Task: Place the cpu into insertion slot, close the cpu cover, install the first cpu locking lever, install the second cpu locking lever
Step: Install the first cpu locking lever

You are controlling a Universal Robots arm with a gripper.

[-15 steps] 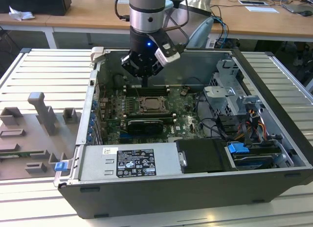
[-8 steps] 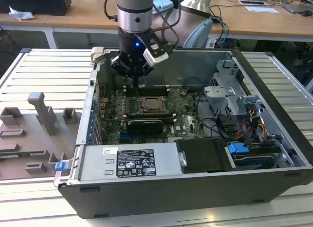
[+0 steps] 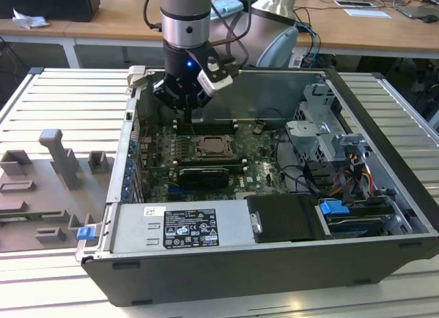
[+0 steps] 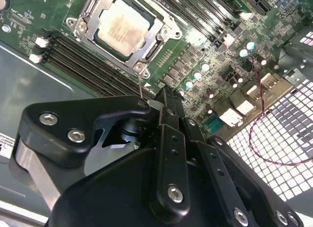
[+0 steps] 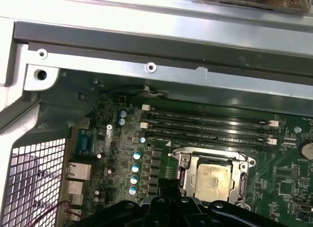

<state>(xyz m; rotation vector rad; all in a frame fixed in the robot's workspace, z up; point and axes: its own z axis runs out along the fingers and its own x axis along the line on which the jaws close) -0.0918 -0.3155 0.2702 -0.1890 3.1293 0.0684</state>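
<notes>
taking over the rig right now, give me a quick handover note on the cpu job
Gripper: low inside the case, beside the insertion slot; closed and empty. A thin lever rod stands at its tip.
Things: the cpu sits in the slot, and the cpu cover lies flat around its face.
Done: cpu placed, cover down.
Left: the two locking levers; I cannot tell whether either is latched.

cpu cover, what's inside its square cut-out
In the first wrist view, the cpu's pale metal face fills the cpu cover's cut-out. Whatever lies beneath the chip is covered by it.
</notes>
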